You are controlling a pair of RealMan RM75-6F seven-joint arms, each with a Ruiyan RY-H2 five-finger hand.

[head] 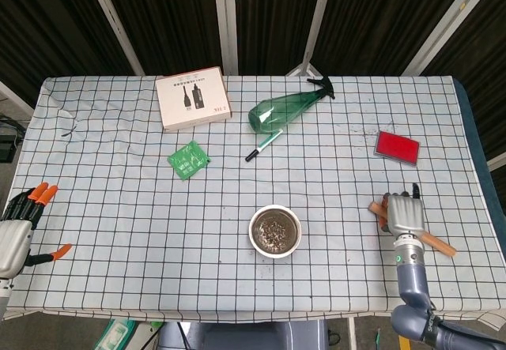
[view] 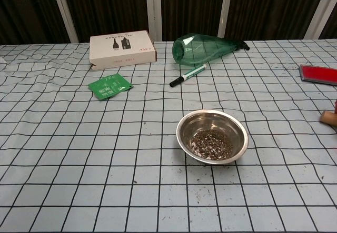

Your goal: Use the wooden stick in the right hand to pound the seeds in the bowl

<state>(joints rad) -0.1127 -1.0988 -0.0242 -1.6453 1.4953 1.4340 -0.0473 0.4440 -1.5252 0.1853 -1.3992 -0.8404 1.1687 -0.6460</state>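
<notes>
A steel bowl of crushed seeds stands near the table's front centre. To its right a wooden stick lies flat on the cloth, pointing diagonally. My right hand lies palm down across the stick's middle, its back towards the head camera, fingers bent down over the stick. Whether they grip it is hidden. The chest view shows only the stick's end at the right edge. My left hand hovers off the table's front left corner, fingers spread and holding nothing.
A white box, a green packet, a green spray bottle on its side and a marker pen lie across the back half. A red card sits at the right, beyond my right hand.
</notes>
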